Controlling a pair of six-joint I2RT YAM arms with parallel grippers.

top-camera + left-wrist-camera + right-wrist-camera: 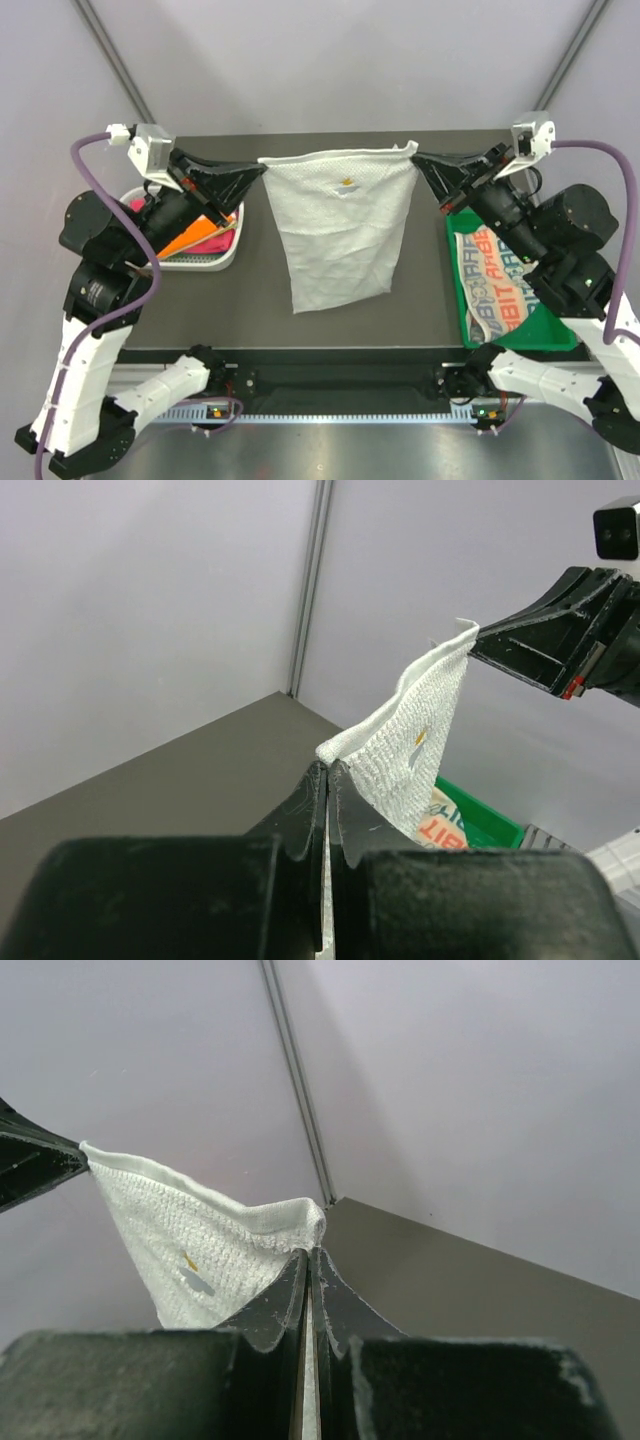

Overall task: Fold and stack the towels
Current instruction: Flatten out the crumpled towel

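The left gripper point(262, 172) was closed tight on one upper corner of a white towel point(340, 225), and the right gripper point(415, 158) was pinched shut on the other upper corner. Between them the top edge ran nearly taut above the far half of the dark desk point(420, 300), and the cloth hung down from it, narrowing toward its lower edge. A small orange mark showed near the top of the towel. Whether the lower edge touched the desk could not be told. On the left of the desk stood a white basket point(225, 262) with an orange towel point(185, 242) and a pink-red towel point(135, 205) in it, partly hidden by the left arm. On the right, a green tray point(545, 338) held a letter-print towel point(490, 285), lying flat in it under the right arm
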